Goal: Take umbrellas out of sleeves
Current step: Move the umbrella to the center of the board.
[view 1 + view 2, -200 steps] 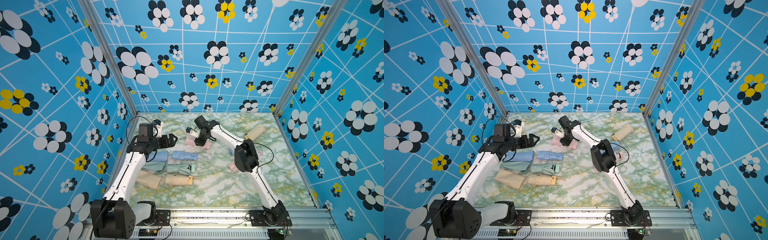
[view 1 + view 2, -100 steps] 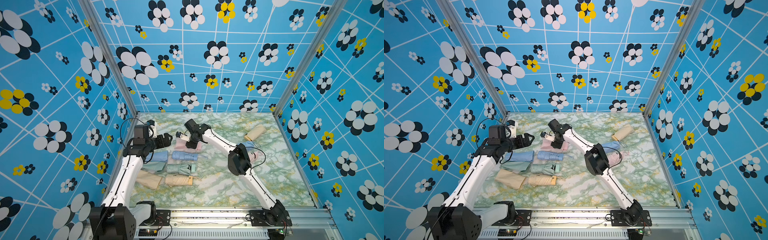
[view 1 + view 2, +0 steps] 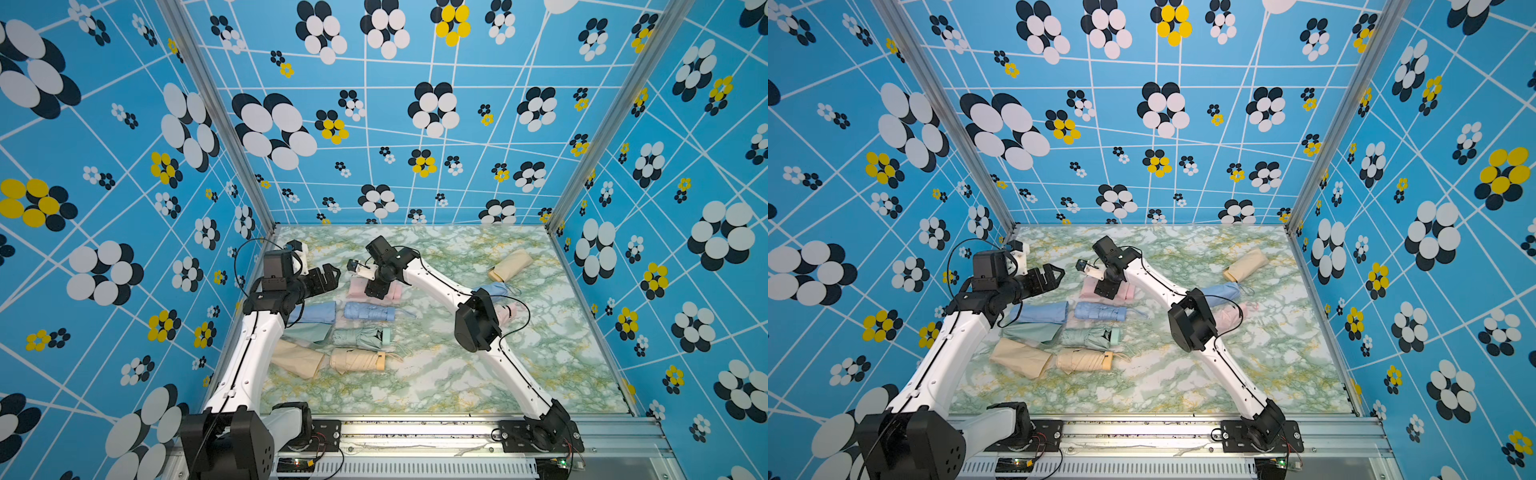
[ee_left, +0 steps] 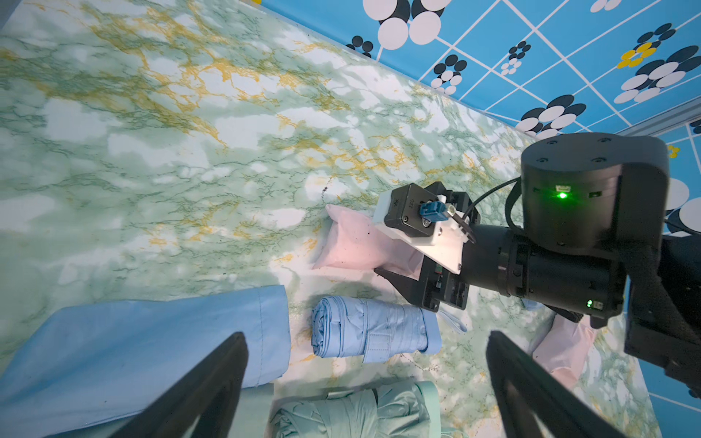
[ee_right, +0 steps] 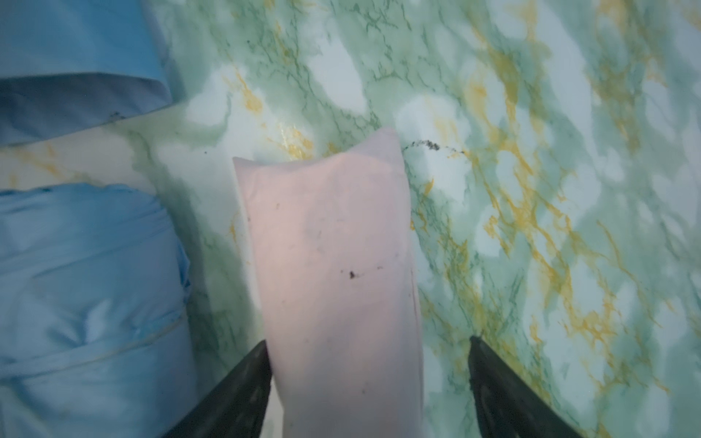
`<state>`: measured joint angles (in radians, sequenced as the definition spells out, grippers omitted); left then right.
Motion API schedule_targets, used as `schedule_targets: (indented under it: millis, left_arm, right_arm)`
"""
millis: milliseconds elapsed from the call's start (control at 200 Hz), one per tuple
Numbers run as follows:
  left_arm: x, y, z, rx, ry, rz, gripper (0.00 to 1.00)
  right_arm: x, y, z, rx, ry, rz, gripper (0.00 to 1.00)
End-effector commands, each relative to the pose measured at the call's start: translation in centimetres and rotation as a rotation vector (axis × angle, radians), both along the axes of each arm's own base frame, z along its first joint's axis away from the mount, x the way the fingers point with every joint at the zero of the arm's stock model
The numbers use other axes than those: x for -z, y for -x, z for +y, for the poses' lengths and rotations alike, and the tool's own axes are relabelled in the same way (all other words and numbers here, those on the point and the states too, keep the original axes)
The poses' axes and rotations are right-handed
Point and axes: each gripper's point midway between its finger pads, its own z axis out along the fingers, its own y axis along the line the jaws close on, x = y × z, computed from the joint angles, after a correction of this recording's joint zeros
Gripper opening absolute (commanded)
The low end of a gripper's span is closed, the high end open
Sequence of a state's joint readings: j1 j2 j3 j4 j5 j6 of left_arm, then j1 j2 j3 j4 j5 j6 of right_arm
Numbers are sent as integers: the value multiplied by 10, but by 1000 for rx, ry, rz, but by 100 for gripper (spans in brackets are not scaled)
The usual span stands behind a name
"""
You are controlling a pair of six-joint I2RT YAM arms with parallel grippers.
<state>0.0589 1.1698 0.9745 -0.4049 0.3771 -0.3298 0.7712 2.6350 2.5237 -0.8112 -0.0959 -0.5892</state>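
Right hand [image 3: 378,289] has swung toward the left arm and spread its fingers over the pink sleeve [image 5: 326,242]. Its wrist view shows the sleeve on the desk [image 5: 531,189] between the open fingers, touching one; top views hide that beneath the hand. Left hand [image 4: 366,333] hovers wide open, blue umbrella [image 4: 379,322] lying ahead between its fingers.
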Motion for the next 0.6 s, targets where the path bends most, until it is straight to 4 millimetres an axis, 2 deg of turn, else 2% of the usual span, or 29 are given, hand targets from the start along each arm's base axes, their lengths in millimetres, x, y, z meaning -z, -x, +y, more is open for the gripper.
schedule_targets:
  millis: [0,155,240,290,295,310,495,595]
  left_arm:
    - [-2,-1,3,-22,18,-21,99]
    - [4,-4,1,-68,76,-7,99]
    - [9,-6,-2,-89,107,22,99]
    - [11,-8,-4,-95,113,37,99]
    - [11,-8,-4,-96,113,39,99]
    - [12,-9,-5,-97,112,44,99]
    - [23,-20,-6,-140,109,144,99]
    - [31,-27,-10,-156,139,186,99]
  right_arm:
    - [-89,1,1,5,-115,-98,86]
    - [-138,3,-13,67,-206,-118,88]
    - [-156,9,-23,105,-261,-108,89]
    - [-160,12,-29,125,-285,-108,89]
    - [-167,13,-30,125,-297,-117,89]
    - [-171,15,-33,130,-309,-122,89]
    - [-176,34,-65,189,-409,-123,91]
    - [-168,38,-83,252,-429,-94,91]
